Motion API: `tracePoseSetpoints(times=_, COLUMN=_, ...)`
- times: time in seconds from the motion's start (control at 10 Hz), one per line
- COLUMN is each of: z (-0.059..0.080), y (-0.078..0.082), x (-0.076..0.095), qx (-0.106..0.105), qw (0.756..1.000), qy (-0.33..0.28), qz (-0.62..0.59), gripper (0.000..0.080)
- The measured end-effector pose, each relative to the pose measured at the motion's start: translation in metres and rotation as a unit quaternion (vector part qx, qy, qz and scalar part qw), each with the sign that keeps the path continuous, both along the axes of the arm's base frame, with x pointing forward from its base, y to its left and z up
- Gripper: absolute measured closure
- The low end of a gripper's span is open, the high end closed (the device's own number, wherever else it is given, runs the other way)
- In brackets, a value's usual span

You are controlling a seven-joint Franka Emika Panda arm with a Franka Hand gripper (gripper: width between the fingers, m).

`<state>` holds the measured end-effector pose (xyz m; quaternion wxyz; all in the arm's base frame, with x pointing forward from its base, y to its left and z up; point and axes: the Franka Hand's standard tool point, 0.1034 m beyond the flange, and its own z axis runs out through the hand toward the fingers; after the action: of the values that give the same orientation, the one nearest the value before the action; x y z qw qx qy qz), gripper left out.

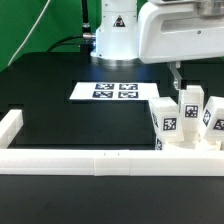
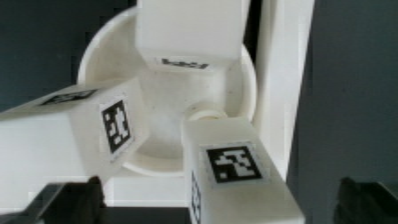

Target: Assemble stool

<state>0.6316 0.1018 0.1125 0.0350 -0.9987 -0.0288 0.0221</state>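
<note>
Exterior view: the end effector (image 1: pixel 176 80) hangs above the legs (image 1: pixel 190 104), the outer ones leaning, in the seat at the counter's (image 1: pixel 60 120) corner rail (image 1: pixel 90 162).

Wrist view: the fingers (image 2: pixel 68 200) are spread wide and empty. Directly beneath, the seat (image 2: pixel 128 60) carries three legs (image 2: pixel 228 165). Judged step: leg seating. Next: descend, grip, twist.
</note>
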Motion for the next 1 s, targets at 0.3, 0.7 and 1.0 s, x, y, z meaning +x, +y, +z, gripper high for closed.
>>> tracePoseSetpoints(times=0.3, z=-0.014, y=0.006, x=0.005, qx=-0.002, qw=1.0, qy=-0.001, qz=0.005, gripper=0.0151)
tracePoseSetpoints(times=0.7, z=-0.023, y=0.013, x=0.003, qx=-0.003, qw=1.0, qy=0.0, qz=0.01, gripper=0.0151)
tracePoseSetpoints(times=1.0, z=-0.025, y=0.012, x=0.005, qx=-0.003, qw=1.0, qy=0.001, qz=0.012, gripper=0.0151)
